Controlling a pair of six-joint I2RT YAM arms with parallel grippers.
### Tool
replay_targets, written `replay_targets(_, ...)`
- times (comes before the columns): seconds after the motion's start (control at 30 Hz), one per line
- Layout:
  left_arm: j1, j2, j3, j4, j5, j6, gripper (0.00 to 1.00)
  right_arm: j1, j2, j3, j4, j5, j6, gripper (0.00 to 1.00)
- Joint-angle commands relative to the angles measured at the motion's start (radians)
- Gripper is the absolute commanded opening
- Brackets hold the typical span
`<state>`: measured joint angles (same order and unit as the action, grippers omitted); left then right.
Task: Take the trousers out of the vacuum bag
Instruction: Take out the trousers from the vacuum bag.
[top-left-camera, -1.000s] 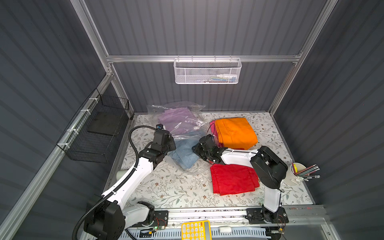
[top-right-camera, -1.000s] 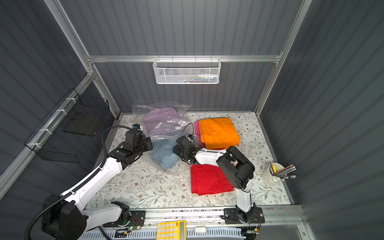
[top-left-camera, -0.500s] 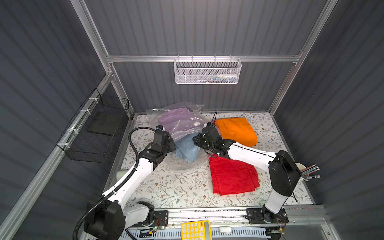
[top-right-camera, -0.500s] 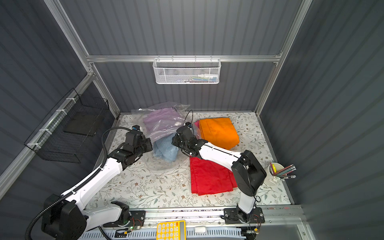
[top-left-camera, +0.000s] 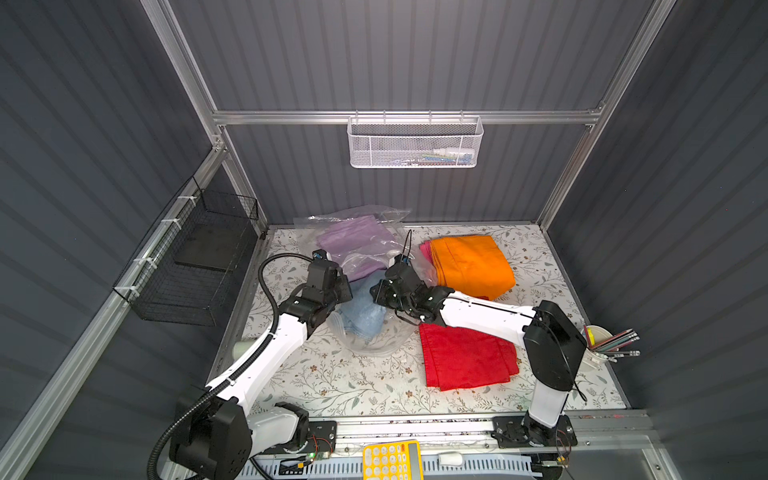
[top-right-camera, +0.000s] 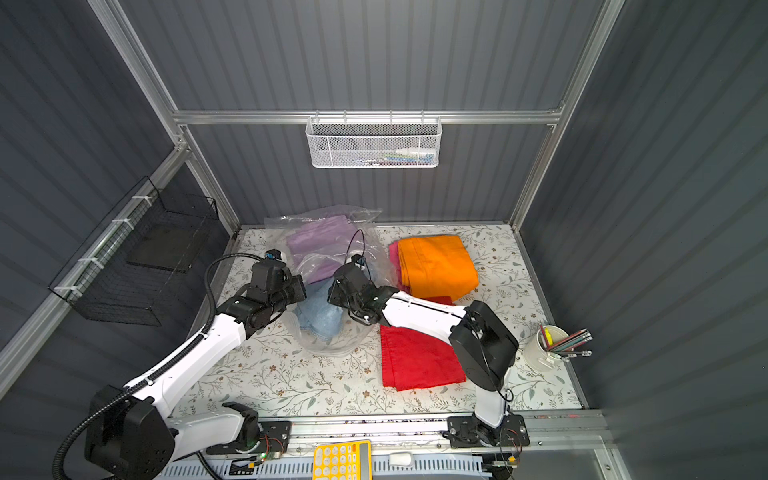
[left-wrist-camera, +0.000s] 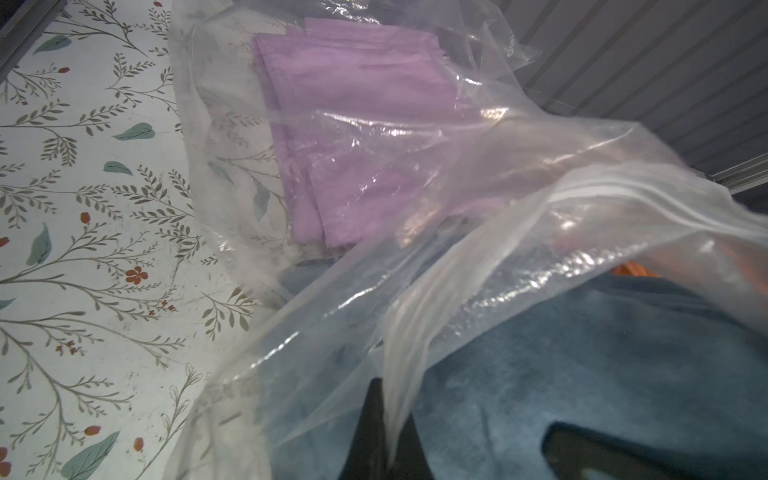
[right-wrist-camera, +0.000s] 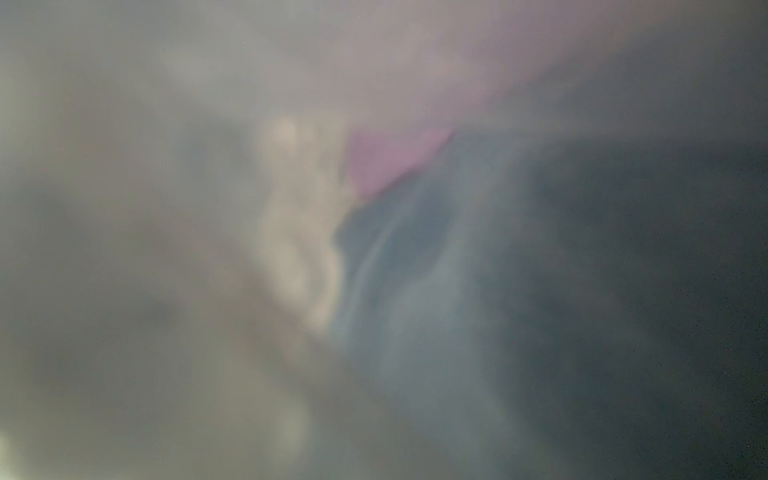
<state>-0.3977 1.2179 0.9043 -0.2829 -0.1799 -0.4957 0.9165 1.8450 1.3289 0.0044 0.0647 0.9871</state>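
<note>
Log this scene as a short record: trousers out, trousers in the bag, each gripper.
out on table: orange trousers, hot pink trousers under them, red trousers
inside vacuum bag: lilac trousers
at bag mouth: denim trousers, partly in
left gripper: shut on bag plastic
right gripper: at the denim, state unclear; wrist view blurred

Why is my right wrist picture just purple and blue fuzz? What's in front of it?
Observer: Your right pincer is at the open end of the clear crinkly plastic vacuum bag, right beside the folded light blue denim trousers.
Operator: And the purple?
Observer: Folded lilac cloth trousers, deeper inside that bag.
Operator: Is anything holding the bag?
Observer: The left pincer is shut on a fold of its plastic.
</note>
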Motion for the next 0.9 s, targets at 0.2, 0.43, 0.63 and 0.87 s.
replay_targets(0.2, -0.003, 0.019, 0.059, 0.058, 0.06, -0.006, 0.0, -0.125, 0.085, 0.125, 0.124, -0.109, -0.094, 0.02)
replay_targets(0.43, -0.059, 0.07, 0.092, 0.053, 0.017, 0.004, 0.0, -0.241, 0.184, 0.321, 0.039, -0.233, -0.225, 0.04)
replay_targets(0.63, -0.085, 0.12, 0.12, 0.053, -0.022, 0.01, 0.0, -0.245, 0.106, 0.287, 0.055, -0.208, -0.255, 0.09)
replay_targets(0.87, -0.09, 0.175, 0.156, 0.038, -0.034, 0.014, 0.0, -0.206, -0.05, 0.144, 0.12, -0.072, -0.298, 0.17)
